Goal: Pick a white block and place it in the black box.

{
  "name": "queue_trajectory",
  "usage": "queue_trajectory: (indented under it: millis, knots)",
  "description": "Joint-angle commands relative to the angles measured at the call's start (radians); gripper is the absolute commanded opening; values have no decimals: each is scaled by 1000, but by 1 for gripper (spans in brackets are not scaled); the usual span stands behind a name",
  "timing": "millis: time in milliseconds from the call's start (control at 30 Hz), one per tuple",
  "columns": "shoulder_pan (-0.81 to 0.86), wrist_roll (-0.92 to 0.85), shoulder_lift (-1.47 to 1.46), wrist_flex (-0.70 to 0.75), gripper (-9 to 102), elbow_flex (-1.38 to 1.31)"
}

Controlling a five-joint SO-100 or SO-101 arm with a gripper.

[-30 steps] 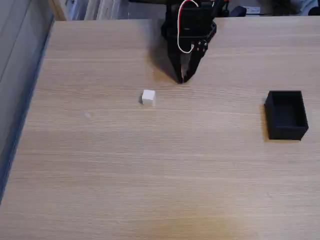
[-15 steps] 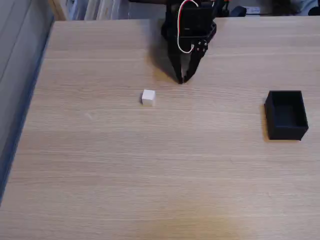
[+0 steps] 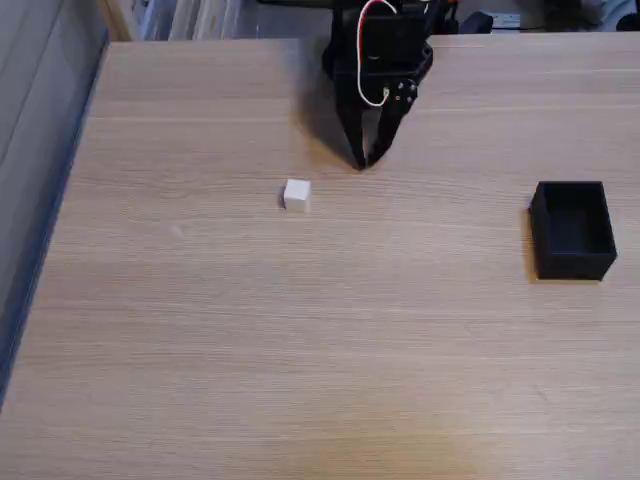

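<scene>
A small white block (image 3: 297,195) lies on the wooden table (image 3: 300,340), left of centre in the fixed view. The black box (image 3: 572,229) stands open-topped near the right edge, with nothing visible inside. My black gripper (image 3: 365,162) points down at the back of the table, up and to the right of the white block and well apart from it. Its fingertips meet at the tip, so it is shut and holds nothing.
The table's left edge runs diagonally beside a grey floor (image 3: 30,120). Shelves and clutter (image 3: 200,15) sit behind the far edge. A white and red cable (image 3: 372,60) loops over the arm.
The gripper has not moved; the white block and the black box have not moved.
</scene>
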Motion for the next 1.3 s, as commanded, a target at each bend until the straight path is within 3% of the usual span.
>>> queue_trajectory:
  millis: [0, 533, 1067, 1267]
  knots:
    - [25, -20, -15, -2, 0, -11]
    - [29, 35, -405, 46, 0, -374]
    - [339, -67, -939, -140, 0, -703]
    - [439, -150, -1026, -141, 9, -753]
